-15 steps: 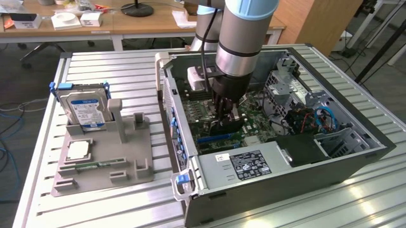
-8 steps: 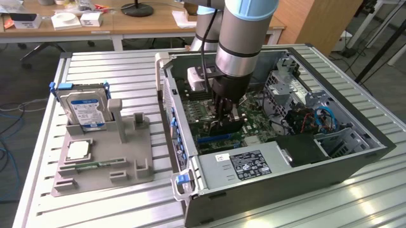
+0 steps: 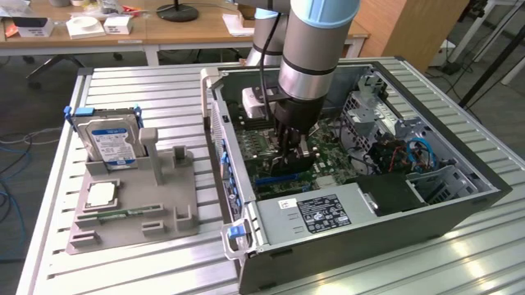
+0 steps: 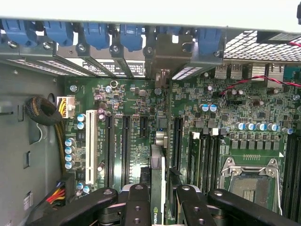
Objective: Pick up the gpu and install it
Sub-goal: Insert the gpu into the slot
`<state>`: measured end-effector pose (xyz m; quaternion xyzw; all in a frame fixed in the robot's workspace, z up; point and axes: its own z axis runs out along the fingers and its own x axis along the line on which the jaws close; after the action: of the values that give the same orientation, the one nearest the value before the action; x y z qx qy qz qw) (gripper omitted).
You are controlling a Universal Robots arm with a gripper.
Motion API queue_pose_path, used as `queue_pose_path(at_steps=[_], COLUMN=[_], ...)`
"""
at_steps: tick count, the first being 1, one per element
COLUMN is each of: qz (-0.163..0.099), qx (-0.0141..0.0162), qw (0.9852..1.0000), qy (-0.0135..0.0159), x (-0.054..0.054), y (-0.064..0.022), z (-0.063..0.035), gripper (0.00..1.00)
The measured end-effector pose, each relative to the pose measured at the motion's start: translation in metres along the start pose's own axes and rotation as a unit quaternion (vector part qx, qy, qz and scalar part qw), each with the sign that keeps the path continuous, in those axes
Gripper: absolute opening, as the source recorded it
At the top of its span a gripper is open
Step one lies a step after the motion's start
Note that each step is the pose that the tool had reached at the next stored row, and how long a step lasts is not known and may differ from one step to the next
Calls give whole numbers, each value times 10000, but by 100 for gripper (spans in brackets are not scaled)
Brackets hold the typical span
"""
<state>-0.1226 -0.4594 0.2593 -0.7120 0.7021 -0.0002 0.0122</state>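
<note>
My gripper (image 3: 293, 150) is down inside the open computer case (image 3: 361, 246), above the green motherboard (image 3: 332, 153). It is shut on the gpu (image 3: 292, 167), a dark flat card held upright. In the wrist view the gpu (image 4: 158, 162) shows edge-on between my black fingers (image 4: 137, 200), over the motherboard (image 4: 225, 122) among its long black slots. The card's far end reaches toward the case's rear bracket row (image 4: 164, 54). I cannot tell whether its lower edge sits in a slot.
A grey holder tray (image 3: 168, 230) lies on the slatted table at the exterior view's left, with a hard drive (image 3: 110, 138), a CPU (image 3: 100, 193) and a memory stick (image 3: 127, 213). The power supply (image 3: 320, 212), drive cage (image 3: 439, 181) and cables (image 3: 414, 153) crowd the case.
</note>
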Motion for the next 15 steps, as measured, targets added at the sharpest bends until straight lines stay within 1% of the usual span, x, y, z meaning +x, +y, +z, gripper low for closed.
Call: queue_pose_path(at_steps=[15], qz=[0], qx=[0], qw=[10000], qy=[-1], x=[0], y=[0], z=[16], gripper=[26])
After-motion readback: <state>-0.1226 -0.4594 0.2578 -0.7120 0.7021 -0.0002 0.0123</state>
